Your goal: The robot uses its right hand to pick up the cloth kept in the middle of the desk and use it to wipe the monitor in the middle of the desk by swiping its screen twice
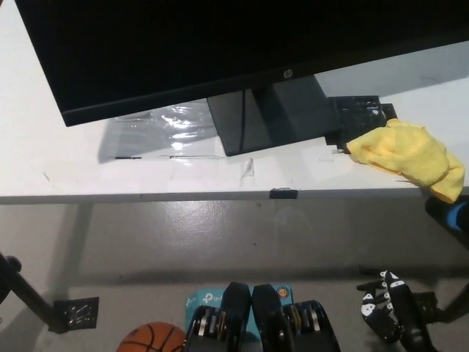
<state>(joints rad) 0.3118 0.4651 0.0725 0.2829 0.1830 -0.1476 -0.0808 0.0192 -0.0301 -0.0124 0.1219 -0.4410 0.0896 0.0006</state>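
Note:
A crumpled yellow cloth (407,152) lies on the white desk (66,165) at the right, close to the front edge and beside the monitor's stand (267,117). The black monitor (212,48) fills the top of the head view, its screen dark. My black right hand (390,314) hangs low at the bottom right, below the desk edge and well away from the cloth, fingers apart and holding nothing. My left hand is out of view.
A black pad (361,111) lies behind the cloth. A small black clip (284,193) sits on the desk's front edge. On the floor are a basketball (152,337), a teal box (207,299) and black desk feet (75,311).

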